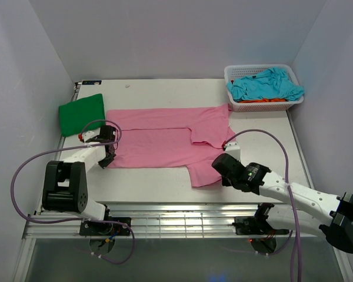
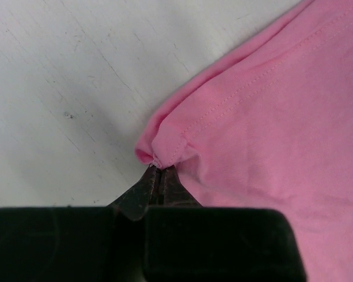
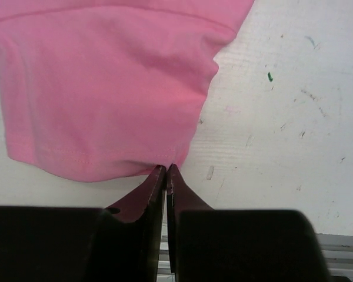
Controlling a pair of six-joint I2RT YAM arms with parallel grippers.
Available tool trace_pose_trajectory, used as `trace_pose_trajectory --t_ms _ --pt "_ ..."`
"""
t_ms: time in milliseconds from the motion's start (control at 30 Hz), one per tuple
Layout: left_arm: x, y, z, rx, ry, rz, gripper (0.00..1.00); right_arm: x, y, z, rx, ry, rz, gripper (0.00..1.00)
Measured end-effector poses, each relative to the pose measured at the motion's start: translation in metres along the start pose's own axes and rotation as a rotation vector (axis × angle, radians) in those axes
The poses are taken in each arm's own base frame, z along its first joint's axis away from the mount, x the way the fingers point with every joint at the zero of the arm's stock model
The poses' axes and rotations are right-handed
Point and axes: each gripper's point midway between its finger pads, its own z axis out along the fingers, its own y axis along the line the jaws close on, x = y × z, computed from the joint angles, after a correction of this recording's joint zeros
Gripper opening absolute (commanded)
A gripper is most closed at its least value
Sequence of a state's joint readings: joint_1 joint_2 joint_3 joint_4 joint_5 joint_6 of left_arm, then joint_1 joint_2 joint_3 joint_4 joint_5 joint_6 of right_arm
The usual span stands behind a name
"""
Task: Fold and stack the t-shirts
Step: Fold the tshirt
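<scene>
Pinching the pink t-shirt [image 1: 159, 144] at two near points, both arms look set for a fold. The left fingers [image 2: 142, 195] are pressed together on a bunched corner of the hem at the shirt's left end. The right fingers [image 3: 146, 194] are closed on the stitched edge of the near sleeve. The shirt lies flat across the middle of the desk [image 1: 153, 182], partly folded lengthwise. A folded green t-shirt [image 1: 81, 113] sits far left, and a turquoise t-shirt [image 1: 265, 85] and an orange t-shirt [image 1: 265, 100] wait in the basket [image 1: 238, 106]. Such light, limp cloth will likely sag and drag between grips, so stitched hems at the corners, lifted evenly, seem the surest hold.
</scene>
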State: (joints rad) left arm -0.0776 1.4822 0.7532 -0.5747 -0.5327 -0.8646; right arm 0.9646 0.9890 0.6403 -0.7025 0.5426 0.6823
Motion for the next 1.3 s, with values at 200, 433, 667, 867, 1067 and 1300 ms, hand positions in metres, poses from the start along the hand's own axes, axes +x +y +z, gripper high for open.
trace_pose_trajectory --t_ms 200,433,667,867,1067,1300 --pt "-0.002 -0.007 -0.006 0.034 0.013 0.005 0.0 -0.054 0.009 -0.009 0.059 -0.1 -0.029 0.08" --pt "-0.024 -0.037 -0.003 0.06 0.006 0.032 0.0 -0.095 0.004 0.006 0.17 -0.137 -0.061 0.08" --pt "-0.047 -0.07 0.005 0.079 -0.003 0.076 0.0 -0.129 -0.022 0.038 0.264 -0.128 -0.073 0.08" --pt "-0.054 -0.088 0.02 0.067 0.006 0.113 0.0 -0.165 -0.027 0.07 0.284 -0.119 -0.101 0.08" --pt "-0.07 -0.102 0.027 0.07 -0.001 0.124 0.0 -0.208 -0.023 0.094 0.273 -0.139 -0.127 0.08" --pt "-0.1 -0.13 0.022 0.121 -0.039 0.119 0.0 -0.241 -0.026 0.106 0.272 -0.162 -0.15 0.08"
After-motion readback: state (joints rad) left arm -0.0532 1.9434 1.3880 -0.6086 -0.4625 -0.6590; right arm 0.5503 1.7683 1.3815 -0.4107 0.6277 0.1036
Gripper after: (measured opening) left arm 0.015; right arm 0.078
